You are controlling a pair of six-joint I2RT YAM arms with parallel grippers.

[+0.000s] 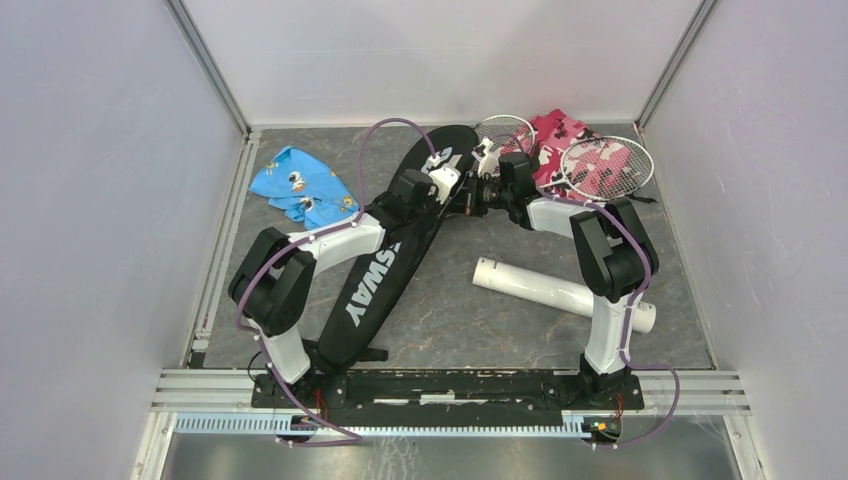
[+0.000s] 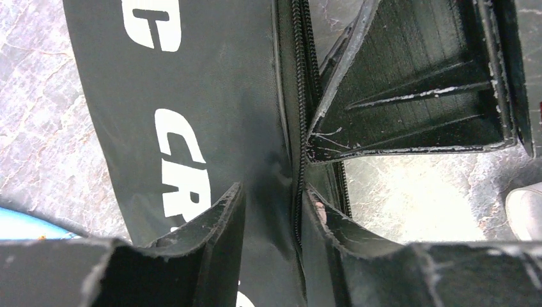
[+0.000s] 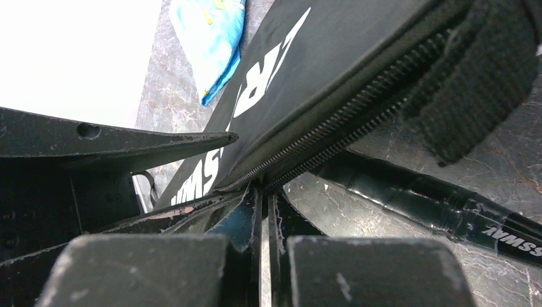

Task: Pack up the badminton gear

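Note:
The long black racket bag (image 1: 385, 270) lies diagonally across the table, its white lettering facing up. My left gripper (image 1: 455, 185) stands open near the bag's far end, its jaws astride the zipper edge (image 2: 297, 128) with the fabric fold between them. My right gripper (image 1: 478, 192) faces it closely and is shut at the point where the two zipper rows (image 3: 332, 121) meet; the pull itself is hidden. Two silver rackets (image 1: 505, 133) (image 1: 605, 165) lie at the back right. A long white tube (image 1: 560, 290) lies to the right of the bag.
A pink camouflage cloth (image 1: 555, 130) lies under the racket heads. A blue printed cloth (image 1: 300, 185) sits at the back left. In the right wrist view, a black webbing strap (image 3: 473, 77) hangs off the bag and a glossy black handle (image 3: 434, 208) lies on the tabletop.

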